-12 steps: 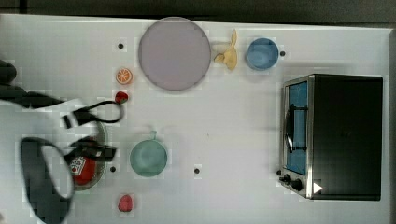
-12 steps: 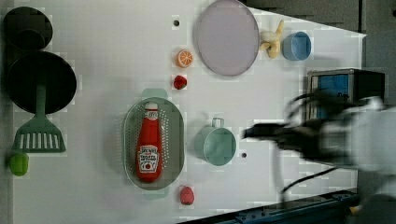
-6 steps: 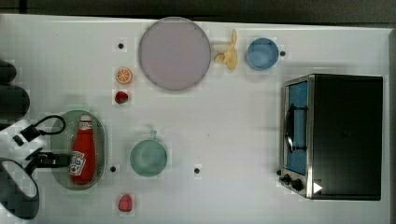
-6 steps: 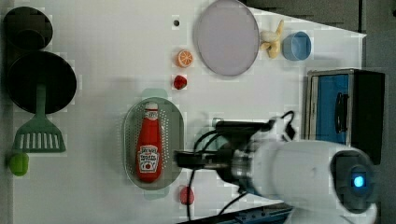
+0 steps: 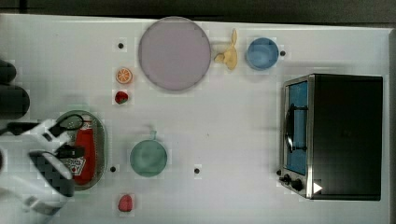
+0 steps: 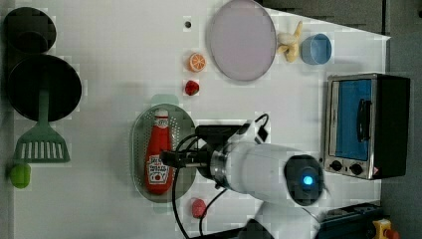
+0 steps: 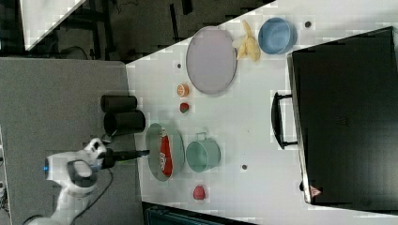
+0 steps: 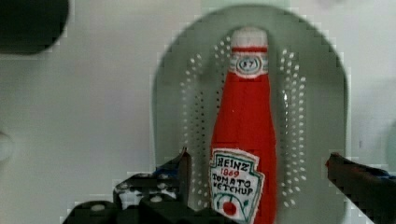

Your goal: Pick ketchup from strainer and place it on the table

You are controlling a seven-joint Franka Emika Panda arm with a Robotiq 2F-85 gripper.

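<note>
In the wrist view gripper (image 8: 257, 179) is spread wide, empty, one finger (image 8: 180, 170) left of the ketchup (image 8: 243, 135) label, the other right; bottle lies flat in strainer (image 8: 322, 102), long axis running between the fingers.

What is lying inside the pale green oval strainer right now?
One red ketchup squeeze bottle with a white cap lies flat on the perforated bottom of the pale green oval plastic strainer. The open gripper straddles its label end. Part of the strainer's side is covered by the gripper.
</note>
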